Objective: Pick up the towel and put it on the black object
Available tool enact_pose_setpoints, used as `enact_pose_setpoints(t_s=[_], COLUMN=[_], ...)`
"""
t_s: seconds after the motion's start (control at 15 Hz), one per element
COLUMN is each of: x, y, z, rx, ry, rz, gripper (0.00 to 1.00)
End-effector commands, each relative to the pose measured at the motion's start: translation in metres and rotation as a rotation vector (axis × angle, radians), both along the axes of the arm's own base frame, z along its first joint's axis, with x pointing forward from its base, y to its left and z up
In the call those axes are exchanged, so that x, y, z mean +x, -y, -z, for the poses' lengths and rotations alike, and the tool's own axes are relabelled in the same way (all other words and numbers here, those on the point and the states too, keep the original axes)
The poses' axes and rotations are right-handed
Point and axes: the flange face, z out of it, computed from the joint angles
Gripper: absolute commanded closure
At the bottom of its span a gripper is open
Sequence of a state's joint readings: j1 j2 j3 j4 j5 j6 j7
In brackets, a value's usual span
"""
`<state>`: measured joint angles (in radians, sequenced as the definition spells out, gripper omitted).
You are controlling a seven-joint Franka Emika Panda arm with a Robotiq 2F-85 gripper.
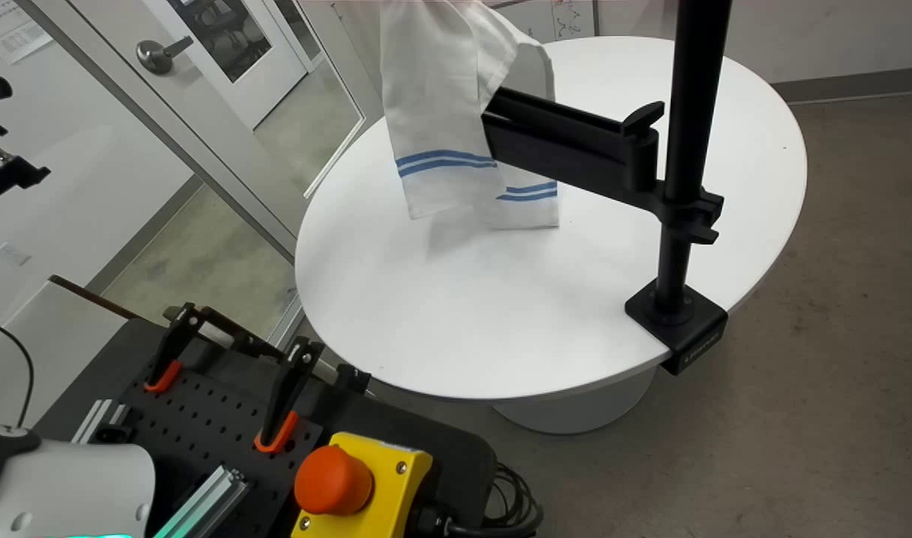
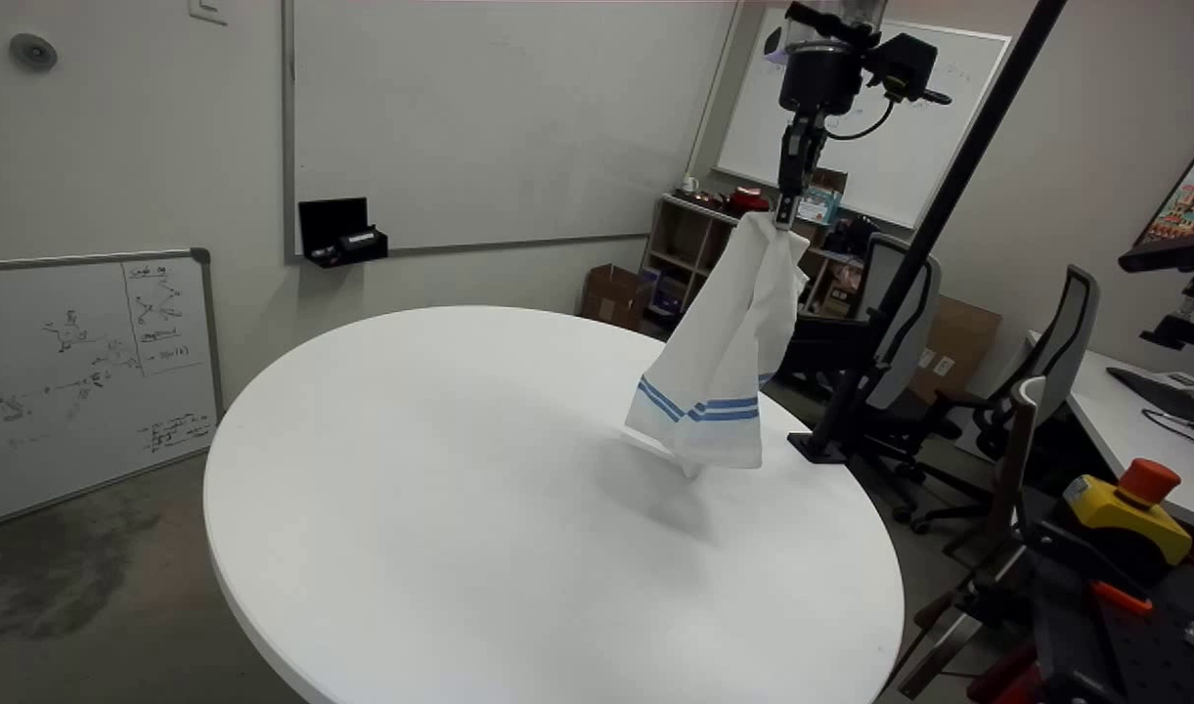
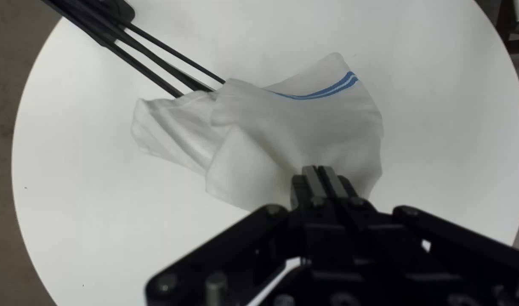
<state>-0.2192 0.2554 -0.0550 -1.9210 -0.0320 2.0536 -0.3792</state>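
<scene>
The towel (image 1: 441, 97) is white with blue stripes near its lower hem. It hangs from my gripper (image 2: 785, 217), which is shut on the towel's top (image 2: 738, 323). The black object is a horizontal black bar (image 1: 575, 146) on an upright pole; in an exterior view it shows darkly behind the towel (image 2: 821, 342). The towel hides the bar's free end, with towel folds on both sides of it. I cannot tell if they touch. In the wrist view my fingers (image 3: 319, 170) are close together on the top of the hanging towel (image 3: 310, 123).
The upright black pole (image 1: 691, 112) is clamped to the edge of the round white table (image 1: 426, 329). A yellow emergency-stop box (image 1: 381, 478) and clamps (image 1: 284, 396) are on the dark robot stand. Chairs (image 2: 895, 293) and shelves (image 2: 689, 240) stand behind the table.
</scene>
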Motion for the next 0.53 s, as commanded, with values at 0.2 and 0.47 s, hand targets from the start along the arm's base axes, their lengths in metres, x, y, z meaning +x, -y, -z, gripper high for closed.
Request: enact_pose_setpoints(t_s=[0.2,0.47], x=[-0.006,-0.019], y=[-0.046,-0.073], z=[-0.014,-0.032], rx=[0.023,0.028], ry=[0.070,0.092], rz=[-0.100,-0.173], gripper=[0.99,0.99])
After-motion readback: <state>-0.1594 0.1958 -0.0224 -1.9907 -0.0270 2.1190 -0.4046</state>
